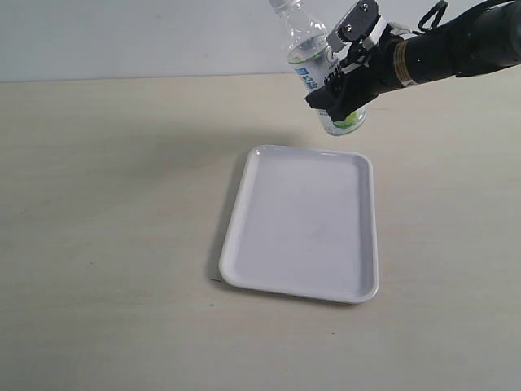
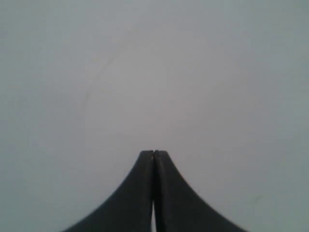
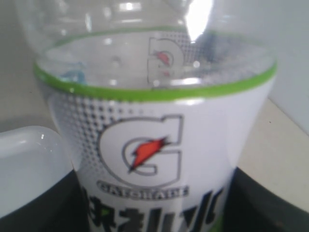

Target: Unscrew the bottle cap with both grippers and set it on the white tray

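My right gripper (image 1: 342, 90) is shut on the bottle (image 1: 308, 49), holding it tilted in the air just beyond the far edge of the white tray (image 1: 244, 175). The bottle (image 3: 154, 145) is clear, with a white label, a green band and dark lettering, and sits between the dark fingers (image 3: 38, 208) of the right gripper (image 3: 154, 215). Its white cap is partly in view, cut off by the top of the exterior view. My left gripper (image 2: 154, 153) is shut on nothing, faces a plain grey surface, and does not show in the exterior view.
The tray lies flat on a pale beige table (image 1: 106, 228) and holds nothing. A corner of the tray (image 3: 24, 164) shows beside the bottle in the right wrist view. A light wall (image 1: 122, 37) rises behind the table.
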Available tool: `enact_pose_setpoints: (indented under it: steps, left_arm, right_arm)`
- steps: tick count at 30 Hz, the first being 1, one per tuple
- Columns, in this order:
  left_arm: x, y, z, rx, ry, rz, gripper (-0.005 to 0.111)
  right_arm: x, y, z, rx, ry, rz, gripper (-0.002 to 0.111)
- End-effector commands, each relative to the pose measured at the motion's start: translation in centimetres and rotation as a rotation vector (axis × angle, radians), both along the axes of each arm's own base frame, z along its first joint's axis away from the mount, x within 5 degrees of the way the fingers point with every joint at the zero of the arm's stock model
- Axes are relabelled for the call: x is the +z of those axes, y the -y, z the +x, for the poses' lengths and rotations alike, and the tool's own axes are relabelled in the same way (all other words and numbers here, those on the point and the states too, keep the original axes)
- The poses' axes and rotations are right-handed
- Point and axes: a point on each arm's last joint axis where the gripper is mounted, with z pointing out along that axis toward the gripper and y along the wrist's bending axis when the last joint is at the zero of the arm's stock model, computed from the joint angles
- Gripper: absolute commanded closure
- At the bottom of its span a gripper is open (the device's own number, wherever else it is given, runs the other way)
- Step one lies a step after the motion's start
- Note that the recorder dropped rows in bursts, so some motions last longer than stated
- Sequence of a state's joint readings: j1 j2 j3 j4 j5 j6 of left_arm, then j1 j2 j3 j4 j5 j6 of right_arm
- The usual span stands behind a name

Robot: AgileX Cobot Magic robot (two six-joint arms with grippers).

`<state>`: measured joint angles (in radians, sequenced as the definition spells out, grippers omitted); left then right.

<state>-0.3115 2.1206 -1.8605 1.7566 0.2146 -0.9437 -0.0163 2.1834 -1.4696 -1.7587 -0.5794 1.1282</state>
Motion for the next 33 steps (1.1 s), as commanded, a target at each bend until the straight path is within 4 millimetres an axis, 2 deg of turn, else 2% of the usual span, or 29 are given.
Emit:
enact_pose_setpoints:
  steps: [1, 4, 8, 11, 13, 18, 21, 25, 28, 33]
  left_arm:
    - [-0.2, -1.3, -0.3, 0.156, -0.056, 0.134, 0.107]
    - [-1.8, -1.6, -0.6, 0.190, -0.220, 0.112, 0.107]
    - [-3.8, -1.0, -1.7, 0.132, -0.479, 0.061, 0.107]
    - [-3.9, 0.0, -2.5, 0.047, -0.639, 0.000, 0.107]
    - [-3.3, 1.0, -3.0, -0.061, -0.709, -0.049, 0.107]
    - [-0.2, 3.1, -3.4, -0.295, -0.714, -0.275, 0.107]
    - [0.9, 4.3, -3.4, -0.411, -0.704, -0.357, 0.107]
    - [0.5, 5.1, -3.6, -0.498, -0.792, -0.367, 0.107]
    - [0.4, 5.4, -3.8, -0.553, -0.855, -0.443, 0.107]
    - [-0.7, 4.8, -2.6, -0.614, -0.871, -0.593, 0.107]
  right_arm:
    - [0.8, 0.0, 0.3, 0.002, 0.024, 0.023, 0.108]
    - [0.9, 0.0, 0.3, -0.005, 0.023, 0.031, 0.108]
    - [0.9, 0.0, 0.3, -0.002, 0.025, 0.028, 0.108]
    - [0.9, 0.0, 0.3, -0.004, 0.028, 0.023, 0.108]
    - [0.9, 0.0, 0.3, 0.009, 0.040, 0.008, 0.108]
    - [0.8, 0.0, 0.3, 0.019, 0.047, -0.002, 0.108]
    - [0.8, 0.0, 0.3, 0.035, 0.063, -0.021, 0.108]
    - [0.8, 0.0, 0.3, 0.067, 0.092, -0.058, 0.108]
    - [0.7, 0.0, 0.3, 0.075, 0.092, -0.071, 0.108]
    - [0.7, 0.1, 0.3, 0.063, 0.095, -0.083, 0.108]
